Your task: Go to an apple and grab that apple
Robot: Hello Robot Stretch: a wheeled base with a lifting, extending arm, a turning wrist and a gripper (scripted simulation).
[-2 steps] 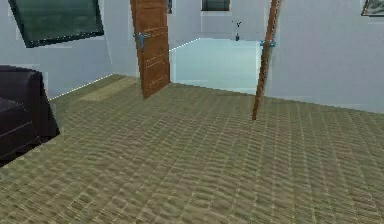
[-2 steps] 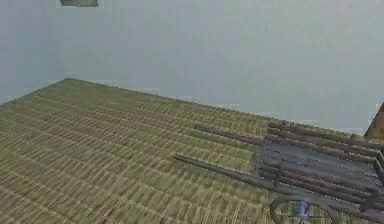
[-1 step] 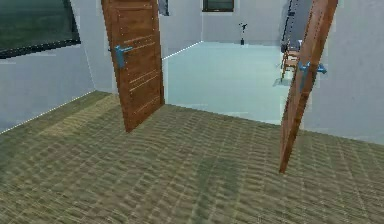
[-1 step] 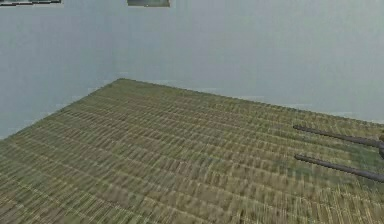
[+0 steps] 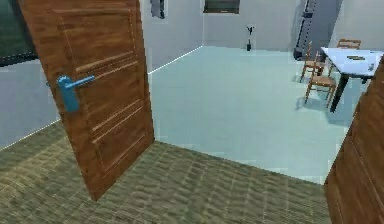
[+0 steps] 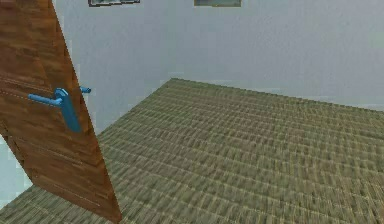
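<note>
Through a doorway in the forward view lies a room with a pale blue floor (image 5: pixel 240 100). At its far right stands a white table (image 5: pixel 355 62) with small things on it that are too small to name. Wooden chairs (image 5: pixel 322 72) stand beside the table.
An open wooden door (image 5: pixel 95 85) with a blue handle (image 5: pixel 70 90) stands at the forward view's left and shows again as the door (image 6: pixel 50 130) at the arm side view's left. A wooden panel (image 5: pixel 362 175) edges the doorway's right. Brown woven carpet (image 6: pixel 250 150) runs to pale walls.
</note>
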